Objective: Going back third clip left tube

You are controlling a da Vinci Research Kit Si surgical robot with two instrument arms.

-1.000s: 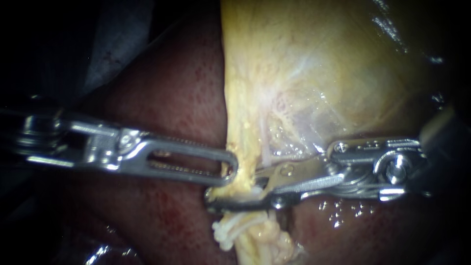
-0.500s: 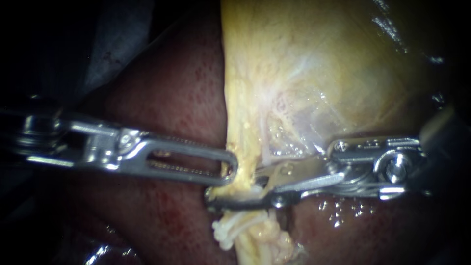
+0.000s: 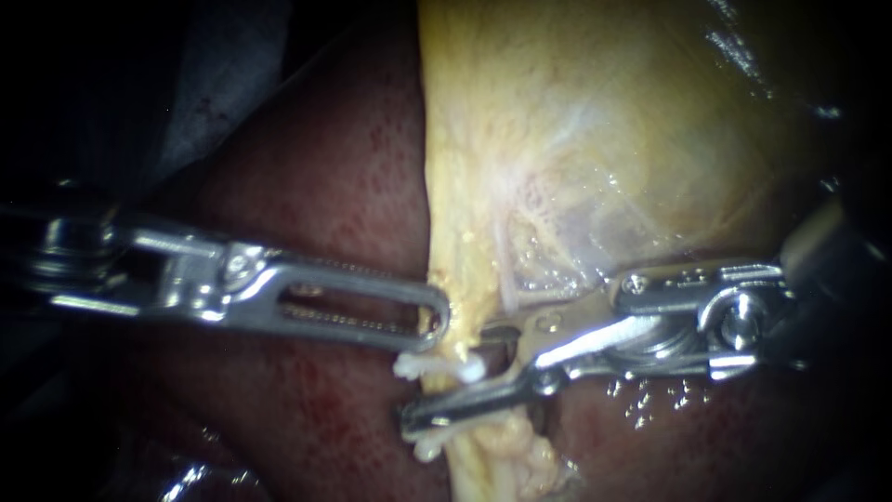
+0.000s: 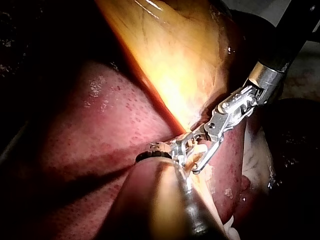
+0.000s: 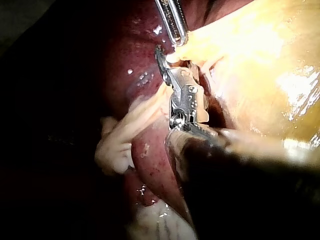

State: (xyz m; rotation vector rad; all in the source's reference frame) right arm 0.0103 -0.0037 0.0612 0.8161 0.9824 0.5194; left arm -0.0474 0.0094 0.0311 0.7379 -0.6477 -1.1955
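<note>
Right instrument (image 3: 448, 379) has let go. Its jaws were clamped across the tube (image 3: 460, 270) 0.5 s ago and now stand apart, gripping nothing. In the endoscope view the upper jaw ends just beside the tube. The lower jaw has dropped away and crosses the tube lower down, its tip out past the tube's far edge. The clip (image 3: 437, 368) is now exposed: a white bar across the tube, sitting in the gap between the 2 jaws and closer to the upper one. I can't tell if either jaw touches it. It lies just under the tip of my left instrument (image 3: 435, 321), which hasn't moved against the tissue. Left jaws are together and pinch the tube's edge right above the clip, with yellow tissue showing through the jaw's slot. There is more white material on the tube below the right lower jaw, but I can't tell if it's clips. The tube runs down from the gallbladder (image 3: 632, 121), with the liver (image 3: 316, 186) behind and on both sides. The left wrist view shows the same picture: right jaws spread, with my left tip close against them at the tube. In the right wrist view the left tip is just ahead of my right jaws, touching yellow tissue, and pale strands hang beside the right instrument.
</note>
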